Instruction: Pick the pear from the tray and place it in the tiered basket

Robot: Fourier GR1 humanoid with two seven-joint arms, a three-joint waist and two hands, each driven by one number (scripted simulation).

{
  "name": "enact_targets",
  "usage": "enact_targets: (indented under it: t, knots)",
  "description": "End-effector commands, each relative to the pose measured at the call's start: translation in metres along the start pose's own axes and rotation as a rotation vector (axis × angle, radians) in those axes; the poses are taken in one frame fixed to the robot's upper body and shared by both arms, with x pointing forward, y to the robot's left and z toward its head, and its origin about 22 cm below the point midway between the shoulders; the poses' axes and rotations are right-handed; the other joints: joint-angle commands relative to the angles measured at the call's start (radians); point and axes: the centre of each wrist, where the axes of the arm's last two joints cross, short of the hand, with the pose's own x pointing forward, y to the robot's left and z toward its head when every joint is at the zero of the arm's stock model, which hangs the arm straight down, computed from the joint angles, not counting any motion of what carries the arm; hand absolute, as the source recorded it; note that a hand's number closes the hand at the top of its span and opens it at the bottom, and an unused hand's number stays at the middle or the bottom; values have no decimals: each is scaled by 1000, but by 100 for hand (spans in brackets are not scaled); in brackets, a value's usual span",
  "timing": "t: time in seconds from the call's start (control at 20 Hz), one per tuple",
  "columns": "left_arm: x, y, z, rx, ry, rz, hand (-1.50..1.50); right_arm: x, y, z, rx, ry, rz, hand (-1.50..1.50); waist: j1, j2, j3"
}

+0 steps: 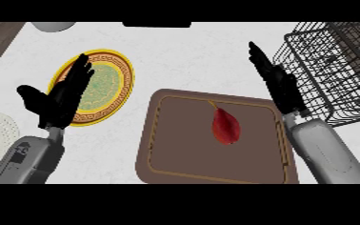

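A red pear (pixel 225 126) with a thin stem lies on the brown tray (pixel 175 143), right of the tray's middle. The black wire tiered basket (pixel 325 71) stands at the right edge of the counter. My right hand (pixel 277 83) is open, fingers straight and pointing up-left, above the tray's right far corner and just left of the basket. It is apart from the pear. My left hand (pixel 62 97) is open at the left, over a plate, holding nothing.
A yellow-rimmed plate (pixel 112 83) with a green centre lies left of the tray, partly under my left hand. A pale round object (pixel 53 26) sits at the far left corner, a dark object (pixel 156 24) at the far edge, a white disc (pixel 5 128) at the left edge.
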Motion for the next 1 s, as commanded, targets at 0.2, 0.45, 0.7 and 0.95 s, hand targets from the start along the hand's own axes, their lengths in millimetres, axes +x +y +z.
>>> enact_targets:
  t: [0.2, 0.45, 0.7, 0.95]
  knots:
    - [14, -26, -1, 48, -155, -85, 0, 41, -21, -23, 159, -351, -548, 150, 24, 27, 25]
    - [4, -57, 7, 15, -147, -79, 0, -8, -4, -23, 265, -149, -872, -150, 33, 38, 24]
    - [4, -66, 14, 49, -138, -98, 0, -24, -66, -10, 540, -292, -898, -150, 16, 27, 20]
    - [7, -84, 21, 49, -151, -100, 0, -7, -144, 11, 633, -322, -610, -150, 5, 24, 18]
